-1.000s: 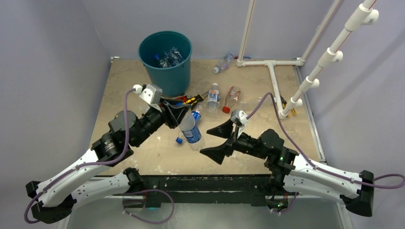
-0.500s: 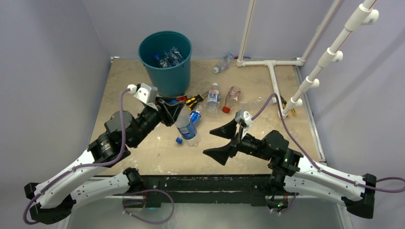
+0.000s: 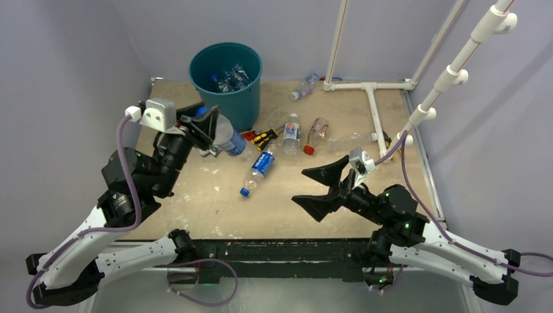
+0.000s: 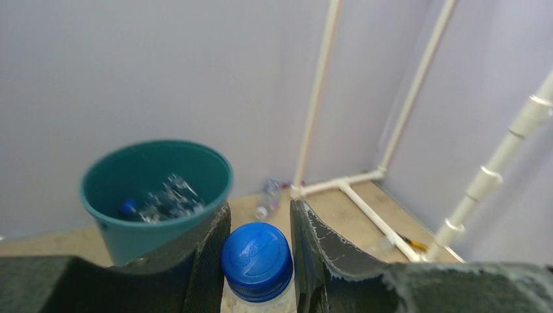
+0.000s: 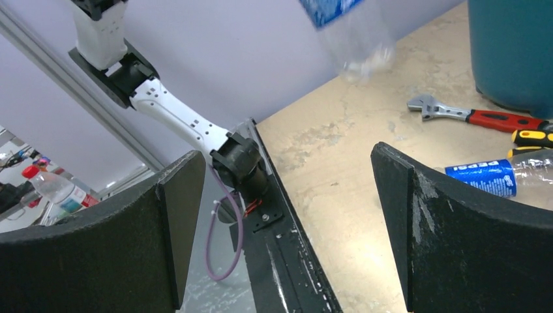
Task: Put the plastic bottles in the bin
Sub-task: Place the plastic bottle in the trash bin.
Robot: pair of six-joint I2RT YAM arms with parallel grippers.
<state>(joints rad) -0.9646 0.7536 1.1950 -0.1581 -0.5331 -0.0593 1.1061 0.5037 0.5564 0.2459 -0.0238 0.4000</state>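
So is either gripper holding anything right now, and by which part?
The left gripper holds a clear plastic bottle with a blue cap and blue label, clamped at its cap end, a finger on each side. The open right gripper holds nothing.

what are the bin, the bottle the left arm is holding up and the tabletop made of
bin: likely moulded plastic, teal, smooth with a slight sheen.
held bottle: thin clear plastic, see-through, with a glossy blue label and a blue cap.
tabletop: unclear, maybe painted board; matte beige, blotchy and worn.
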